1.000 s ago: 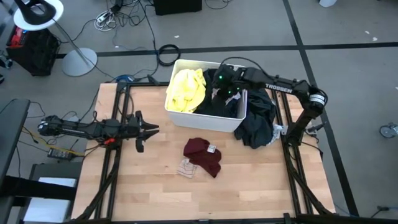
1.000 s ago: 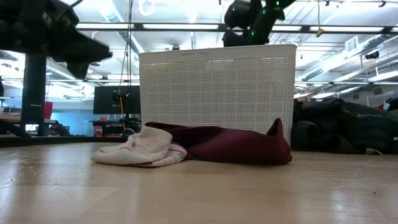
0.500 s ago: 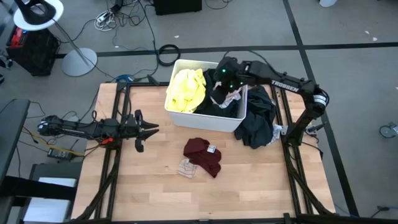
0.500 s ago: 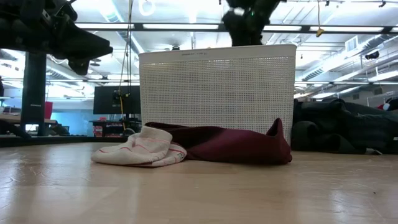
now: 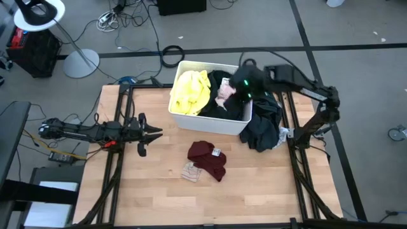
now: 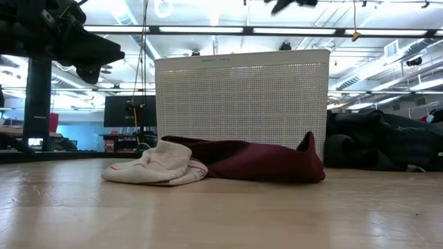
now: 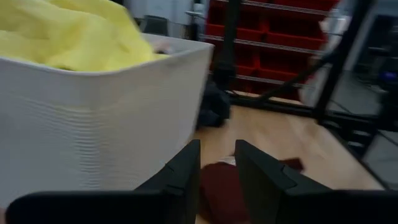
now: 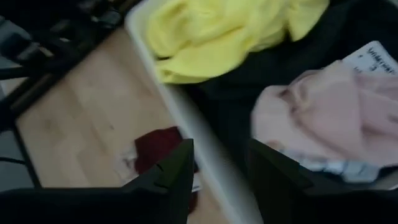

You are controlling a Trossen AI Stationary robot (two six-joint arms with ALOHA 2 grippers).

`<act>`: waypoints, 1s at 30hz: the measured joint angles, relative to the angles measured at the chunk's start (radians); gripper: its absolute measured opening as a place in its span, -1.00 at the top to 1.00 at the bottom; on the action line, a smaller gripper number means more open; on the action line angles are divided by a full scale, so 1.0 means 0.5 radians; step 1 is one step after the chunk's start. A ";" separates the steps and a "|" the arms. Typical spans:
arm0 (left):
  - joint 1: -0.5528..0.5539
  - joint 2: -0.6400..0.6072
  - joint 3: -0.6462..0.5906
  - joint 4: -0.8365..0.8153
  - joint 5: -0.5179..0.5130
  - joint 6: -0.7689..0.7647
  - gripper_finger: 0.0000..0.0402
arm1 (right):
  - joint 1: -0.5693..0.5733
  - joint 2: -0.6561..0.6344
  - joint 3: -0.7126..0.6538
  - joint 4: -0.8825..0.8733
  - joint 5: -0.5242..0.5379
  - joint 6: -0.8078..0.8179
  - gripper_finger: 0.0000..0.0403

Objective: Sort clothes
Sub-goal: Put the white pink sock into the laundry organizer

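Note:
The clothes lie in three places. In the white bin (image 5: 184, 121) are a yellow garment (image 5: 189, 91), black cloth (image 5: 213, 108) and a salmon pink piece (image 5: 226, 95), which lies on the black cloth (image 8: 305, 115). On the table a maroon garment (image 5: 208, 158) rests on a white-striped piece (image 5: 191, 172). A dark heap (image 5: 264, 121) lies right of the bin. My right gripper (image 8: 221, 174) hangs open above the bin's right part, tilted down, holding nothing. My left gripper (image 7: 217, 168) waits open and level over the table's left side (image 5: 149, 132).
The bin's perforated wall (image 6: 242, 104) stands upright behind the maroon garment (image 6: 256, 159). Bare wood spans the table's near half (image 5: 210, 197). Dark frame rails (image 5: 114, 165) run along both table sides.
My right gripper has risen out of the bin and drawn back toward the table's right edge, letting go of the salmon pink piece. That piece has dropped onto the black cloth in the bin.

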 joint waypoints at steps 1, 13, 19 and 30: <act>0.000 -0.001 0.000 -0.002 0.043 -0.001 0.47 | 0.092 -0.024 0.000 -0.002 0.093 0.067 0.28; 0.000 -0.001 0.000 0.003 0.245 -0.002 0.47 | 1.203 0.083 0.001 -0.085 1.037 0.980 0.28; 0.000 0.000 0.000 0.003 0.244 0.003 0.47 | 1.346 0.375 0.000 -0.098 1.035 1.062 0.28; 0.000 0.000 0.000 0.027 0.313 -0.054 0.47 | 1.190 0.780 -0.002 0.268 0.684 0.657 0.36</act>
